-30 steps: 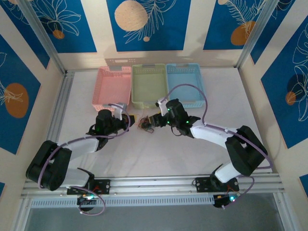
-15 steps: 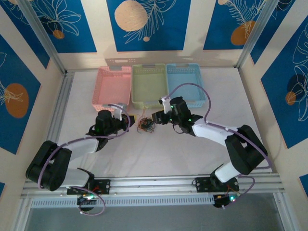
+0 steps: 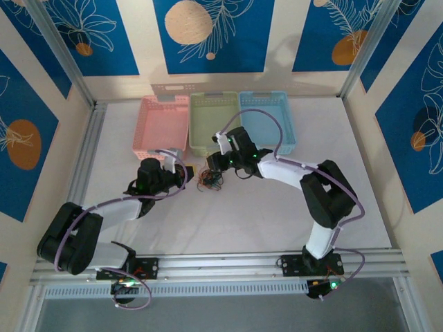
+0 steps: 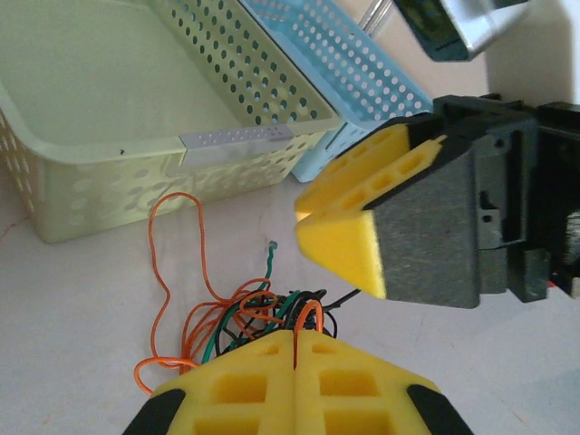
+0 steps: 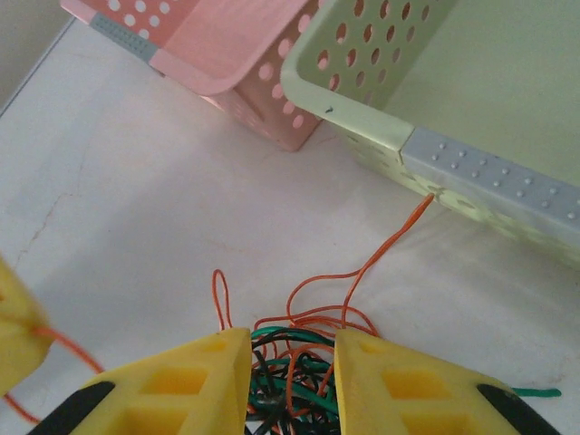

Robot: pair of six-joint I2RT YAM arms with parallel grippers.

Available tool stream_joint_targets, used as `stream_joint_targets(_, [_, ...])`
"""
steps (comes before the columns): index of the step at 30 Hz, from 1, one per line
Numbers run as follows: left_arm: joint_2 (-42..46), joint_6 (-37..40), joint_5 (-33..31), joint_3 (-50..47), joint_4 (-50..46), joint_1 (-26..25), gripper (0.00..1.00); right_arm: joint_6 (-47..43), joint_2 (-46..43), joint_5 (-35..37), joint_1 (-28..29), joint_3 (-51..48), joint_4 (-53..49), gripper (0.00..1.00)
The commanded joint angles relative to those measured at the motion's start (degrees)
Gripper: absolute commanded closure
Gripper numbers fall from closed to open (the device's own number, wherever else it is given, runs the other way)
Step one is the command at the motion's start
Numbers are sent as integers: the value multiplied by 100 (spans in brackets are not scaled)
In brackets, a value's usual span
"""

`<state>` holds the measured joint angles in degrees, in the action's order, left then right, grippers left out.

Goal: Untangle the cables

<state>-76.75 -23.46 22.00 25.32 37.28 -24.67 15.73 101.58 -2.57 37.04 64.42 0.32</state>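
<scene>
Orange, green, black thin wires (image 3: pixel 209 182) lie knotted; shut left gripper (image 4: pixel 294 343) seemingly pinches an orange strand (image 4: pixel 308 315), right gripper (image 5: pixel 292 349) straddles them half-open.

Left tool (image 4: pixel 294 353) clamped closed, right tool (image 5: pixel 292 353) slightly parted.

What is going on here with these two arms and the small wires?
Two robot arms meet at a small tangle of cables on the table, in front of the green basket. The left gripper is shut on an orange cable from it. The right gripper stands open, straddling the tangle. Nothing is separated yet.
</scene>
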Motion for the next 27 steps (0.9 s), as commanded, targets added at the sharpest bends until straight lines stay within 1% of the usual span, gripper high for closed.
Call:
stream_joint_targets(1, [123, 114, -29, -78, 151, -65, 100, -54, 114, 68, 114, 214, -596, 67])
stream_joint_targets(7, [85, 114, -38, -38, 113, -70, 100, -226, 283, 243, 278, 408, -899, 66])
stream_joint_targets(18, [77, 114, -55, -36, 101, -73, 100, -292, 450, 457, 356, 588, -1152, 67])
stream_joint_targets(27, [77, 114, -77, -27, 80, -73, 100, -305, 406, 558, 362, 548, -1076, 81])
